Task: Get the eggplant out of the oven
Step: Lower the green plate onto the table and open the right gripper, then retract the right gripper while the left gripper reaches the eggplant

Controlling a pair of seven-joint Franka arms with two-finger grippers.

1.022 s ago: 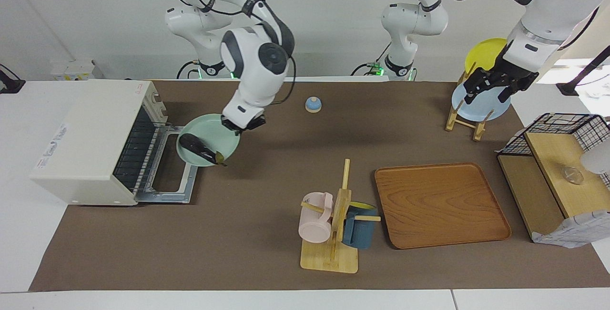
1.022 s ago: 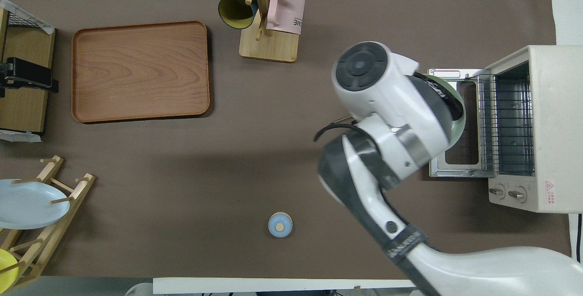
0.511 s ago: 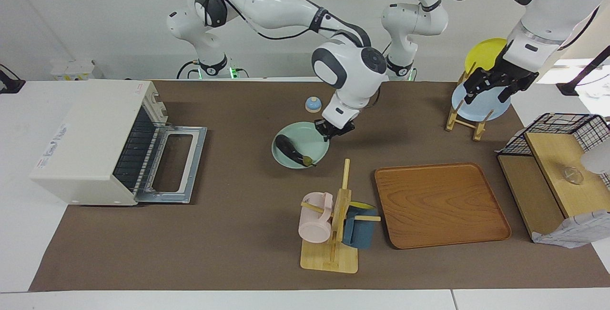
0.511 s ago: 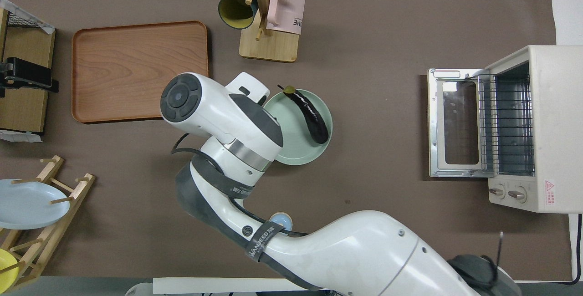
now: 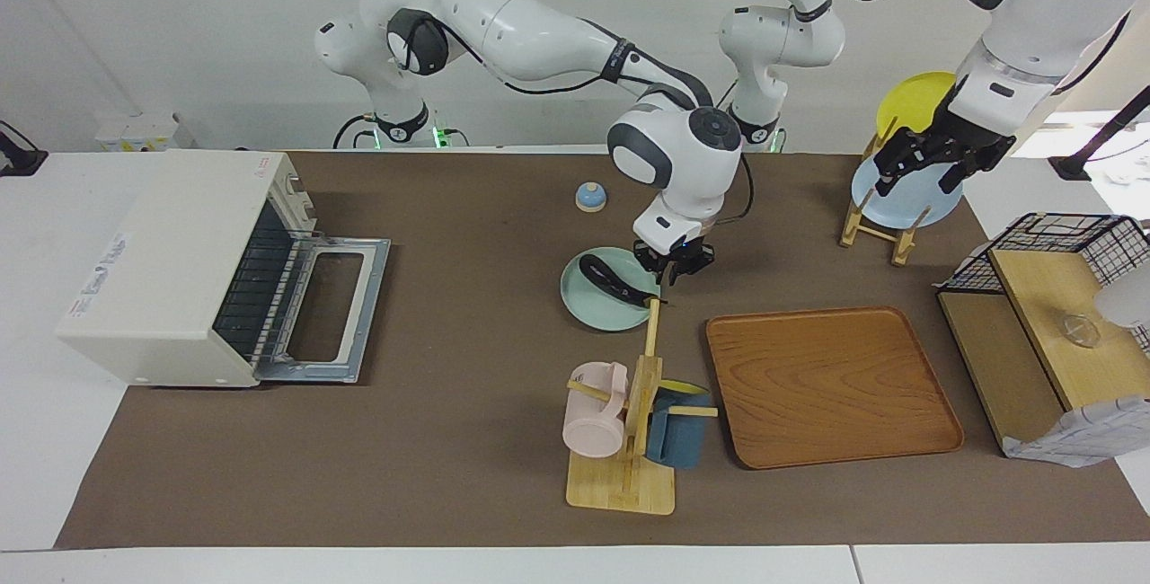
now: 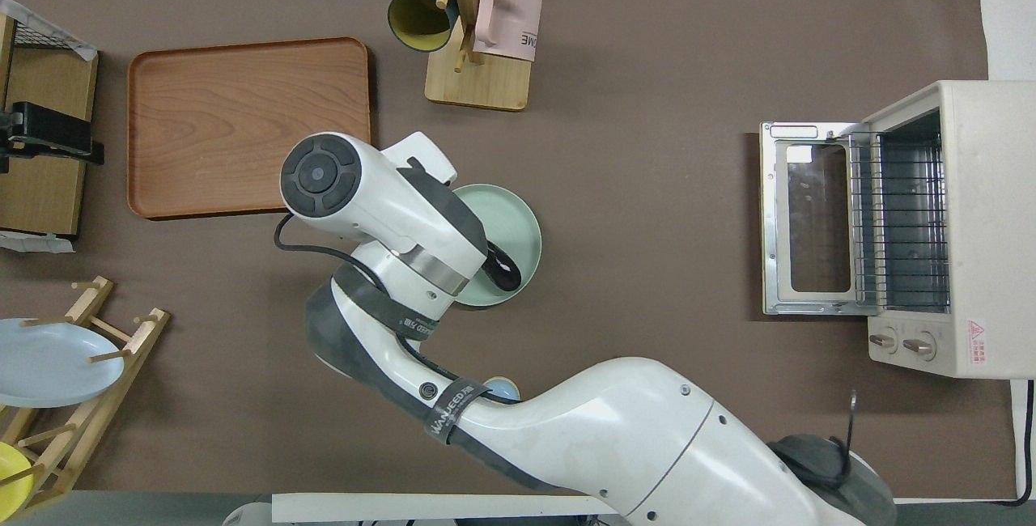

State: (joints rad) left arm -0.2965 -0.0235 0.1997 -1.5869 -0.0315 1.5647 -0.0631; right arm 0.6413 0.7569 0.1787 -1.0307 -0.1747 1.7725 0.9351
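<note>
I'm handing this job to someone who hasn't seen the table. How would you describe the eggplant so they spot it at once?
Start at the wooden tray toward the left arm's end of the table; beside it, toward the oven, sits a pale green plate, next to the mug stand. The eggplant lies on that plate: a slim, curved, glossy dark vegetable, the only food on the table.

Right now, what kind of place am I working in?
Most likely a lab bench staged as a kitchen counter: a toaster oven with its door open, a mug tree, a plate rack, and two robot arms. The right gripper has just set down a green plate carrying the eggplant.
</note>
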